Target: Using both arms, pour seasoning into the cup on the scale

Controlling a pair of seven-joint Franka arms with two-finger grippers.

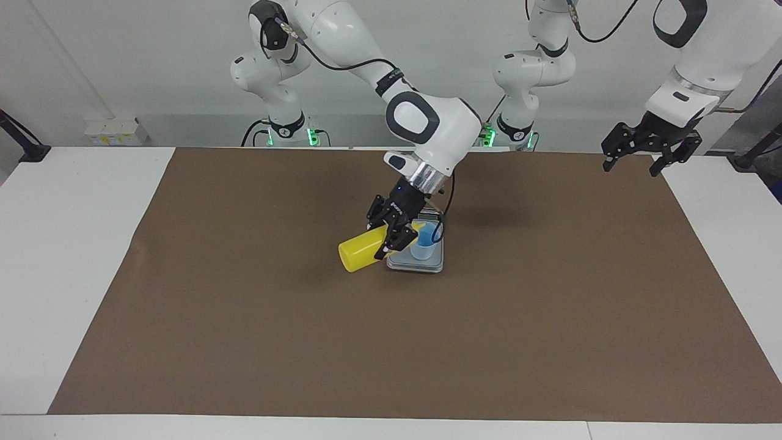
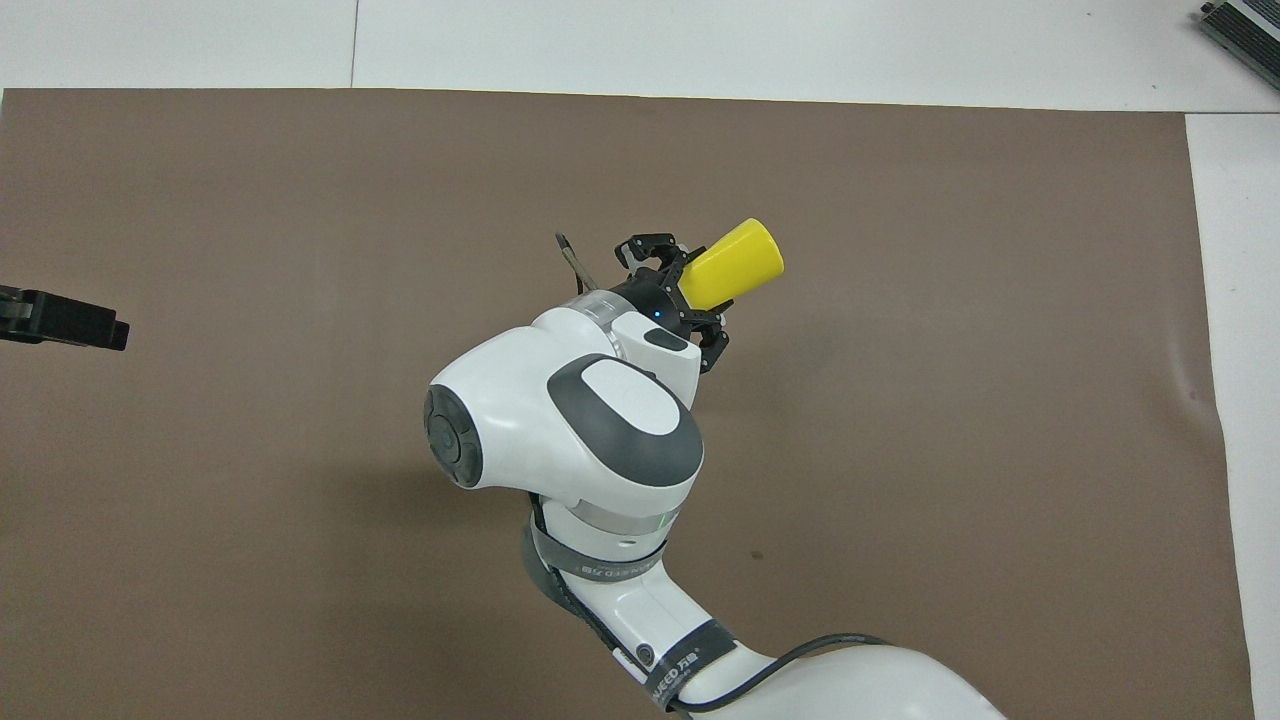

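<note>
My right gripper (image 1: 391, 240) is shut on the yellow seasoning bottle (image 1: 360, 252). It holds the bottle tipped on its side, with the nozzle end toward the light-blue cup (image 1: 423, 245). The cup stands upright on the small silver-grey scale (image 1: 416, 264) at the middle of the brown mat. In the overhead view the bottle (image 2: 737, 263) sticks out of the right gripper (image 2: 692, 290), and the right arm hides the cup and scale. My left gripper (image 1: 638, 160) is open and empty, raised over the mat's side at the left arm's end; its tip shows in the overhead view (image 2: 62, 320).
A brown mat (image 1: 244, 318) covers most of the white table (image 1: 73, 244). A dark grey device (image 2: 1245, 25) lies at the table's corner farthest from the robots, toward the right arm's end.
</note>
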